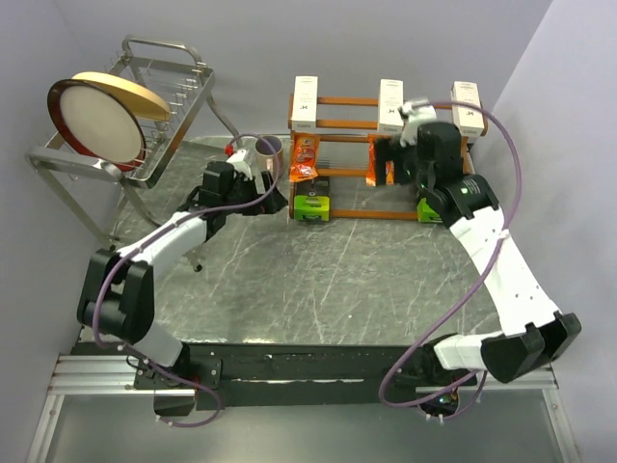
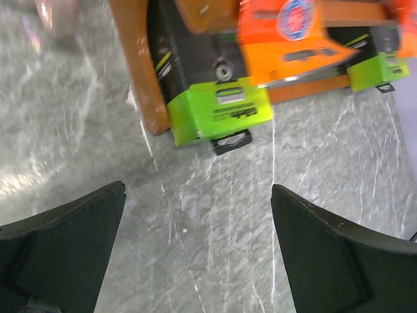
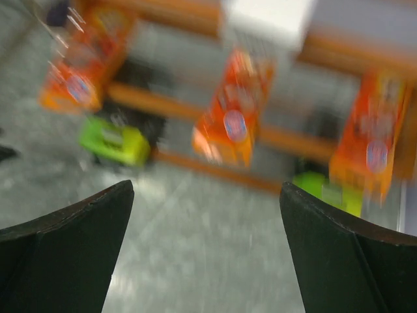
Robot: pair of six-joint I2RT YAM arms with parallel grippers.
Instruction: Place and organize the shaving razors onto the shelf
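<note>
Shaving razors (image 1: 305, 102) line the shelf (image 1: 349, 100); left end effector (image 2: 197, 189) and right end effector (image 3: 206, 186) gape empty

The shelf (image 1: 352, 100) stands far on the table (image 1: 328, 280), boxes (image 1: 305, 103) on its top tier, packets (image 1: 305, 154) on the middle, packs (image 1: 311, 204) at the bottom; the mug (image 1: 267, 154) sits just left of it, the plate (image 1: 96, 121) in the wire rack (image 1: 183, 106) farther left.

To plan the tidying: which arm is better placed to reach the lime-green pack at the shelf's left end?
Probably left. The open left gripper faces that lime-green pack closely; the right gripper, also open, is at the shelf's right half.
</note>
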